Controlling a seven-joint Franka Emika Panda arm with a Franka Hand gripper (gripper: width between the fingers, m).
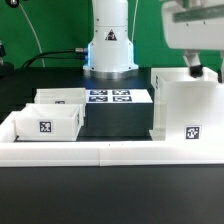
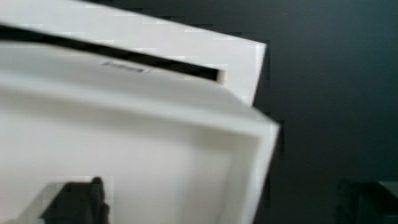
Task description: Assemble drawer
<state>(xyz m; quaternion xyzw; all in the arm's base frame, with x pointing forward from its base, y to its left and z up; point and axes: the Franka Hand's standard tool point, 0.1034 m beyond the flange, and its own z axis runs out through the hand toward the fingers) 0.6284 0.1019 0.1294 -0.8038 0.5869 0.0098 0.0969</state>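
The large white drawer shell (image 1: 187, 110) stands upright at the exterior view's right, with a tag low on its front. My gripper (image 1: 194, 68) hovers just over the shell's top edge. In the wrist view the gripper (image 2: 228, 205) is open. One dark fingertip (image 2: 75, 200) is over the shell's white surface (image 2: 143, 130) and the other sits at the frame edge beyond its rim. Two small white trays lie at the exterior view's left, one in front (image 1: 45, 122) with a tag and one behind it (image 1: 62, 97).
The marker board (image 1: 112, 97) lies flat in the middle, in front of the robot base (image 1: 108, 45). Long low white border blocks (image 1: 110, 153) run along the front and up the left side. The table is black.
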